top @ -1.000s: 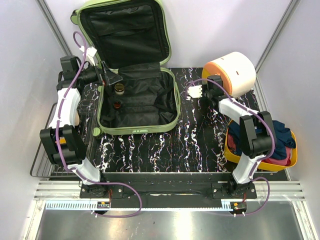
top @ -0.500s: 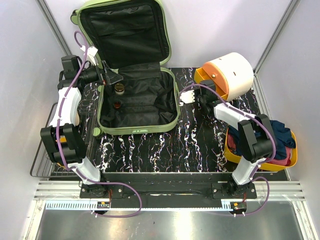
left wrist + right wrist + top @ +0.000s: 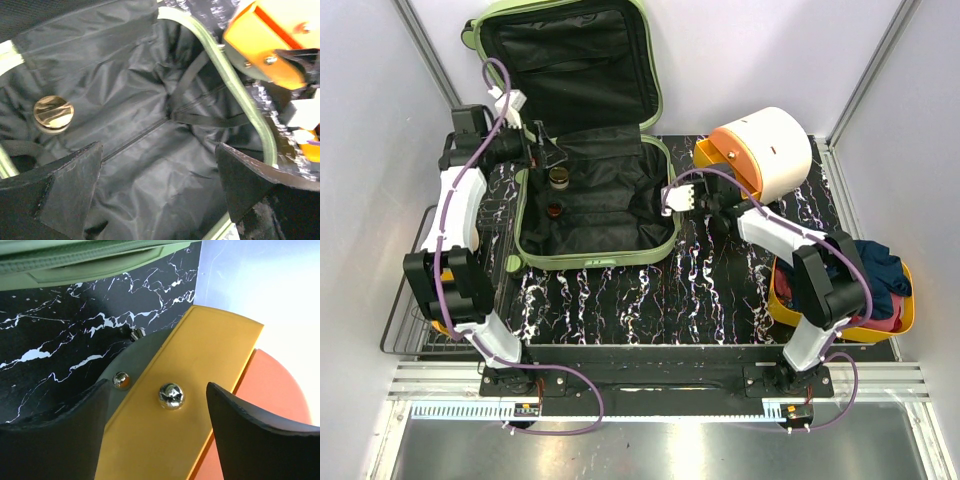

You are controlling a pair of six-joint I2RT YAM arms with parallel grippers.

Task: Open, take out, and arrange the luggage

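Note:
The luggage [image 3: 669, 215], a pale-green hard-shell suitcase with black lining, lies open, its lid [image 3: 560, 60] propped against the back wall. Two small jars [image 3: 560, 177] with brown lids rest in the base; one gold lid [image 3: 53, 113] shows in the left wrist view. My left gripper [image 3: 544, 150] hangs open over the base's back left corner, nothing between its fingers [image 3: 157, 150]. Open as well, my right gripper [image 3: 712, 180] sits just right of the suitcase. Its fingers straddle, without touching, the yellow flap [image 3: 200, 385] of a cream and orange round case [image 3: 765, 150]. The suitcase's green rim [image 3: 90, 260] crosses the top of the right wrist view.
A yellow-orange tray [image 3: 905, 320] with folded clothes sits at the right, beside the right arm. A wire rack [image 3: 405, 320] lies off the table's left edge. The round case lies on its side at the back right, its flap [image 3: 708, 152] towards the suitcase.
My right gripper has moved left towards the suitcase and opened. The round case has shifted left with it, its yellow flap now sticking out. My left gripper has edged back.

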